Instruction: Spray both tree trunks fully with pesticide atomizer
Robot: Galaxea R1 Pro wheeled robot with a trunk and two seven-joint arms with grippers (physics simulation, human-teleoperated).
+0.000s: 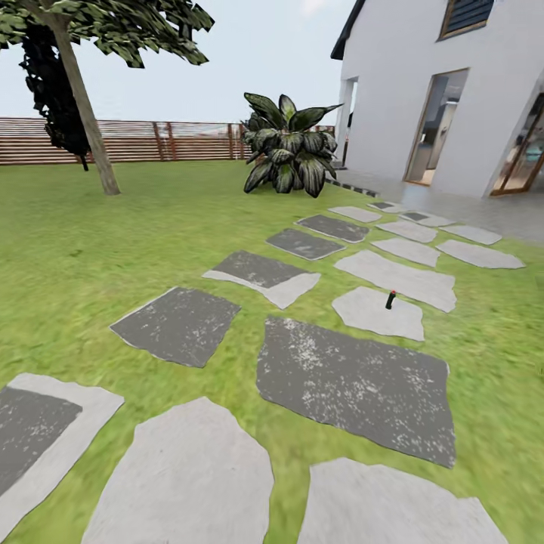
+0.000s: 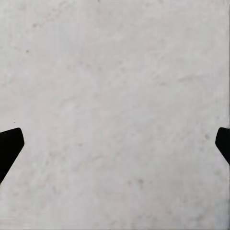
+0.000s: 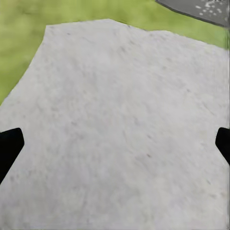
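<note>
Looking over garden from head view: pesticide atomizer [image 1: 391, 300] upright on pale stepping stone [image 1: 378, 313], right of centre, mid-distance. Tree trunk [image 1: 85, 113] far left on lawn [image 1: 113, 242], leaning, before slatted fence [image 1: 151, 140]. Broad-leafed plant [image 1: 291, 143] far centre, white house [image 1: 423, 91] far right.

Left wrist view: left gripper [image 2: 115, 143] fingertips spread wide over pale stone [image 2: 115, 96], holding nothing.

Right wrist view: right gripper [image 3: 115, 143] fingertips likewise spread, empty, above pale stone slab [image 3: 120, 120]; grass [image 3: 28, 28] beside it.

No text, label, brand, number or sign can be read in these pictures.
</note>
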